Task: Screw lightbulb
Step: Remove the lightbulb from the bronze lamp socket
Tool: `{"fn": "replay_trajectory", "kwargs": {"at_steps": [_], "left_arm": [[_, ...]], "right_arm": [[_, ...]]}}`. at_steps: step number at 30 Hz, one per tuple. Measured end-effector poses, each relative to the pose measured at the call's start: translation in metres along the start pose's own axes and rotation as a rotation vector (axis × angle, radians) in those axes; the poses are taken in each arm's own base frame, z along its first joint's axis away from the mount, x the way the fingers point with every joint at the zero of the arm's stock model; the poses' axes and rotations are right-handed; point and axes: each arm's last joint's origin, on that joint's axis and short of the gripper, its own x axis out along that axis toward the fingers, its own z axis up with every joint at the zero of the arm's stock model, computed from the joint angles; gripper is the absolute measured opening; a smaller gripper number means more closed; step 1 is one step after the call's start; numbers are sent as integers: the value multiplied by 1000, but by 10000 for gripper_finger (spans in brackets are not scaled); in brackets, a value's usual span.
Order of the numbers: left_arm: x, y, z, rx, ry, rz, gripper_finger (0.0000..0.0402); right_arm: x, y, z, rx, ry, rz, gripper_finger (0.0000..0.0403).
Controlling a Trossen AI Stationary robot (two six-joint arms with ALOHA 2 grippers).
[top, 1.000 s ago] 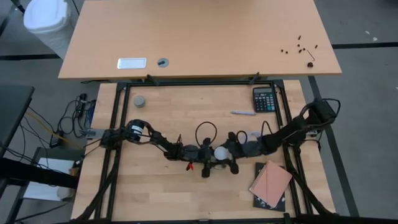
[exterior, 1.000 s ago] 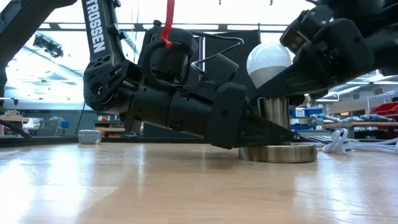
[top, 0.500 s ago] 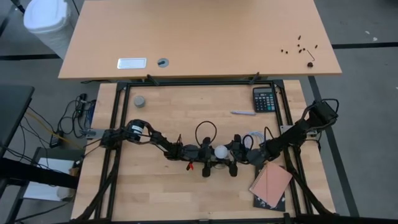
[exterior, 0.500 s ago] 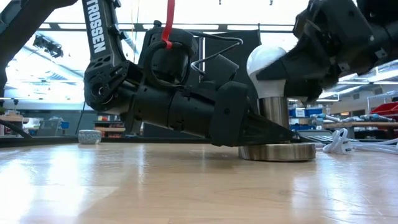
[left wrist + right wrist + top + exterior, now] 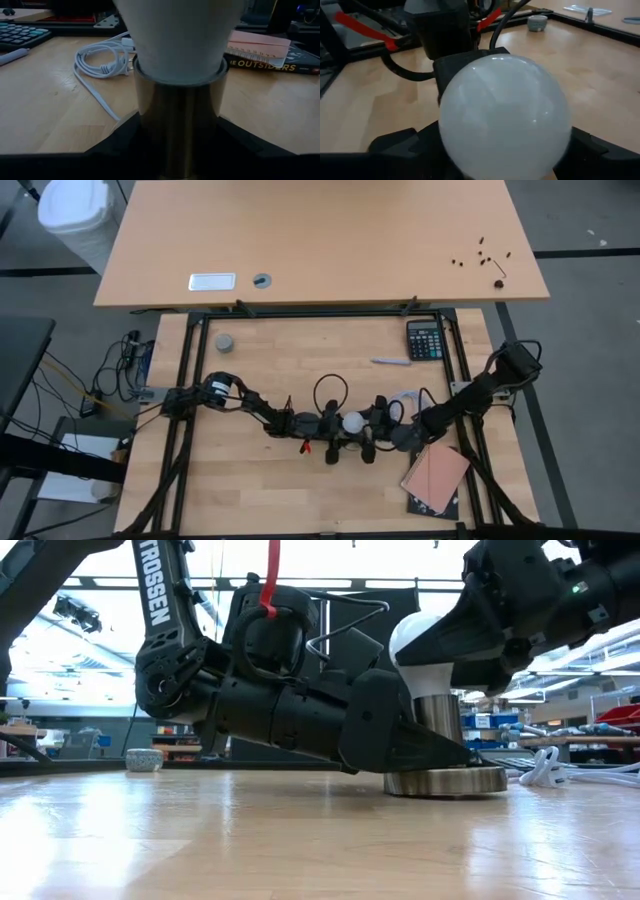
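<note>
The lightbulb [image 5: 424, 640] sits upright in the socket of the silvery lamp base [image 5: 445, 781], mid-table. My right gripper [image 5: 371, 432] reaches in low from the right, its fingers [image 5: 395, 145] clamped on the bulb's white globe. My left gripper [image 5: 335, 435], arm stretched flat along the table [image 5: 250, 480], pinches the socket stem between its fingers [image 5: 120, 145]. A white cord [image 5: 100, 62] lies coiled beyond.
</note>
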Motion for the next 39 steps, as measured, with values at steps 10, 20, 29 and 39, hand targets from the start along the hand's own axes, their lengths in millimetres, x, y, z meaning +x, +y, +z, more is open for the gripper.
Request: {"fn": "replay_trajectory", "kwargs": {"at_steps": [10, 20, 29, 39], "left_arm": [[0, 0, 0, -3, 4, 0, 188], [0, 0, 0, -2, 7, -3, 188], [0, 0, 0, -6, 8, -2, 189], [0, 0, 0, -6, 8, -2, 189]], "right_arm": [[15, 5, -20, -25, -67, -1, 287], [11, 9, -18, -75, -101, -20, 283], [11, 8, -20, -100, -90, -26, 224], [11, 8, -19, -101, -90, -18, 215]]}}
